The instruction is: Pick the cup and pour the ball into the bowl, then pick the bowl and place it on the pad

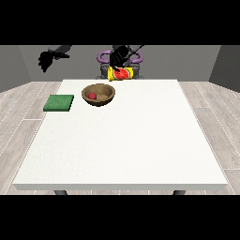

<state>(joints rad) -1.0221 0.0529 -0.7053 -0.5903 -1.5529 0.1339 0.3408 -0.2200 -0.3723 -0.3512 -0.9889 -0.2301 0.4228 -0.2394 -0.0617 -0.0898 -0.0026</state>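
White table [122,140], grey walls, wood-plank floor. Ball [92,96] in bowl [99,94], pad [59,103] beside. Right-side hand [118,57] grips tipped cup [120,74]; left-side hand [45,60] empty, fingers unclear. No readable text.

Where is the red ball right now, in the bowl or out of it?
In the bowl. The red ball lies inside the wooden bowl, low against its left inner wall.

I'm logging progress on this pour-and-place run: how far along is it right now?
Done: the red ball lies inside the wooden bowl, so the pour looks finished. In hand: the hand nearer the view's right holds the yellow cup tipped on its side above the table's far edge. Left: the bowl sits on the table beside the green pad, not on it.
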